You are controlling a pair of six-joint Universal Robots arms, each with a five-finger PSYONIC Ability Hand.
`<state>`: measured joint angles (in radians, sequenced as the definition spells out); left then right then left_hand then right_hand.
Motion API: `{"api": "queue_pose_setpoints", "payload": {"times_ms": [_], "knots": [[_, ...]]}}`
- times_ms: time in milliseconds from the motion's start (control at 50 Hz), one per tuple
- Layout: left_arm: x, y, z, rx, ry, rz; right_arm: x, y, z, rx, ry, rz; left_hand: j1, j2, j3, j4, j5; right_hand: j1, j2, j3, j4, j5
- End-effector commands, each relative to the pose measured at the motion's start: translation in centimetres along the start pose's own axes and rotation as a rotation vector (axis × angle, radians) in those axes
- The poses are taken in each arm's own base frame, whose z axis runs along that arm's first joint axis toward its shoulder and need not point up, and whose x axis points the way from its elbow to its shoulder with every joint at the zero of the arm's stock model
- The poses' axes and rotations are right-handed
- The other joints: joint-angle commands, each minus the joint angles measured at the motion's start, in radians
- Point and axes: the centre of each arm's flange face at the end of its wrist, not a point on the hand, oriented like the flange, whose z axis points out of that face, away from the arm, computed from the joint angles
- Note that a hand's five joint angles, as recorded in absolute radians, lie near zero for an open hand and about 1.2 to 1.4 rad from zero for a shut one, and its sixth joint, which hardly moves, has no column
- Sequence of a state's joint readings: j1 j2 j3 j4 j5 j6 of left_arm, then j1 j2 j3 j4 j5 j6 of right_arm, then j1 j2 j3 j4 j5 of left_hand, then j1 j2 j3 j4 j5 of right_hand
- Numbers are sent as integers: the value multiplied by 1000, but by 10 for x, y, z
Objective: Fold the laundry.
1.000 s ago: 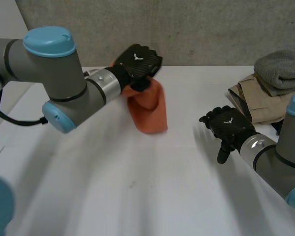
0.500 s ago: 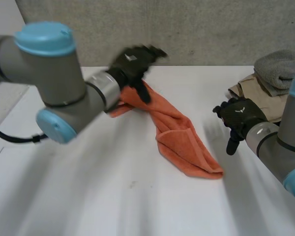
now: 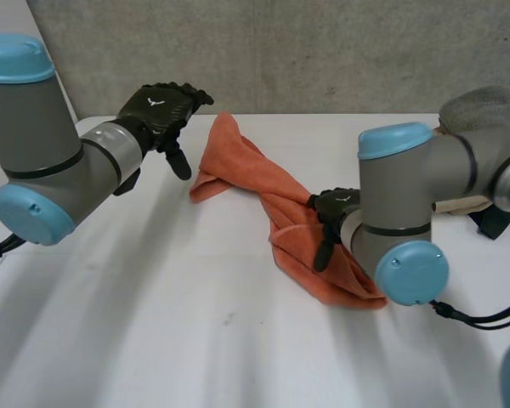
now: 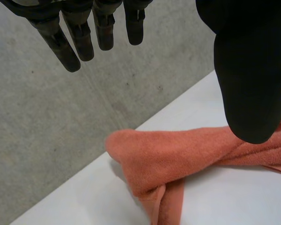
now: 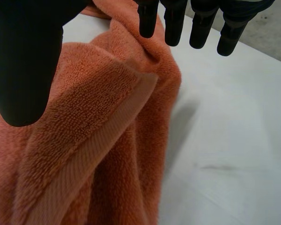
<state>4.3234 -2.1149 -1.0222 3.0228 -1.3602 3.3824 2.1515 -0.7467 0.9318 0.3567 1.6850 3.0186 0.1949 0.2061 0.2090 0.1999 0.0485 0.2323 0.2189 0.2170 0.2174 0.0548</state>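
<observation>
An orange towel (image 3: 276,204) lies bunched in a long twisted strip across the middle of the white table (image 3: 153,323). My left hand (image 3: 160,112) hovers open just left of the towel's far end, fingers straight, holding nothing. In the left wrist view its fingers (image 4: 79,37) and thumb hang apart above the towel's far end (image 4: 178,154). My right hand (image 3: 330,212) is open just above the towel's near part. The right wrist view has straight fingers (image 5: 196,23) over the towel's hemmed fold (image 5: 93,140).
A pile of folded laundry, a grey towel (image 3: 484,106) on a tan garment (image 3: 459,202), sits at the table's right side behind my right arm (image 3: 408,212). A concrete wall (image 3: 323,51) runs along the table's far edge.
My left hand let go of the towel, which dropped and spread out on the table, and the hand drew back left. My right arm swung in from the right over the towel.
</observation>
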Motion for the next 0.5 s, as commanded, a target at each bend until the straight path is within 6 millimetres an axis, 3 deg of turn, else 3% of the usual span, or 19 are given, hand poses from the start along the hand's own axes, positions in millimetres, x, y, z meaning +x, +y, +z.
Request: {"api": "queue_pose_setpoints", "payload": {"times_ms": [20, 100, 140, 260, 340, 420, 500], "knots": [[-4, -4, -9, 37, -12, 12, -7, 2, 14, 17, -15, -6, -20, -32, -34, -25, -48, 288, 302, 303, 303, 291], [-7, -2, -10, 37, -17, 8, -9, 0, 18, 36, -33, 1, -20, -32, -34, -25, -48, 757, 771, 773, 772, 760], [-8, 0, -10, 30, -20, 5, -10, -4, 17, 48, -48, 7, -20, -32, -34, -25, -48, 1162, 1176, 1178, 1177, 1165], [-13, 4, -7, 27, -36, 4, -6, -33, -4, 113, -78, 9, -20, -32, -34, -25, -48, 1164, 1177, 1179, 1179, 1167], [-15, 10, -1, 21, -42, -4, -1, -71, -45, 204, -101, 4, -20, -32, -34, -25, -48, 1164, 1177, 1179, 1179, 1167], [-14, 19, 13, 17, -35, -25, 4, -121, -106, 387, -155, -6, -20, -32, -34, -25, -48, 1164, 1177, 1179, 1179, 1167], [-6, 31, 26, -15, -10, -45, 3, -151, -154, 529, -203, -15, -20, -32, -34, -25, -48, 1164, 1177, 1179, 1179, 1167]]}}
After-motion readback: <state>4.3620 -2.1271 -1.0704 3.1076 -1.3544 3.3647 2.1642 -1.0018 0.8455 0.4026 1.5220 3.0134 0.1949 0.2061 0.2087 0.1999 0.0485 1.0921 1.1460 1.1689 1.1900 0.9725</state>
